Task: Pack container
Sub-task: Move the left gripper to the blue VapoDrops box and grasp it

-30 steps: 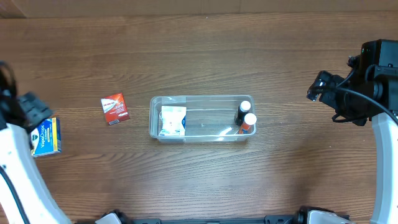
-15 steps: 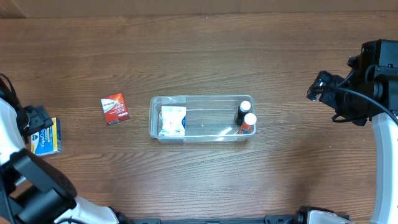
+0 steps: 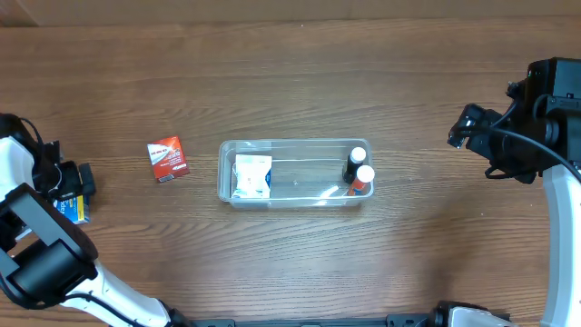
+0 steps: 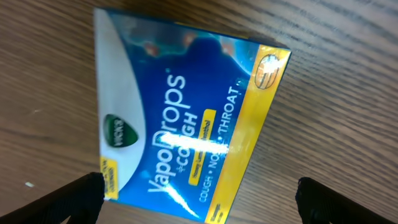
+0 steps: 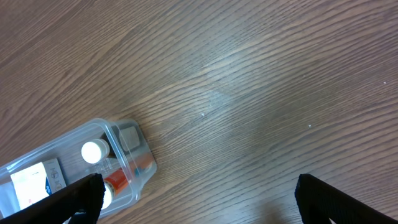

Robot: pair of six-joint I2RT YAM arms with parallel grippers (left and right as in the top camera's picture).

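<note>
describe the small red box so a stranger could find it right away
Start at the clear container in the middle of the wooden table. Just off its left end, apart from it, lies a small flat box. It is the only red one; the VapoDrops box, farther left, is blue and yellow.

Soft even light, glare on box [image 4: 186, 124].

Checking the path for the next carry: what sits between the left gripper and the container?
A small red box lies between the left gripper and the container, touching neither; the rest is bare wood. The overhead view shows it.
</note>
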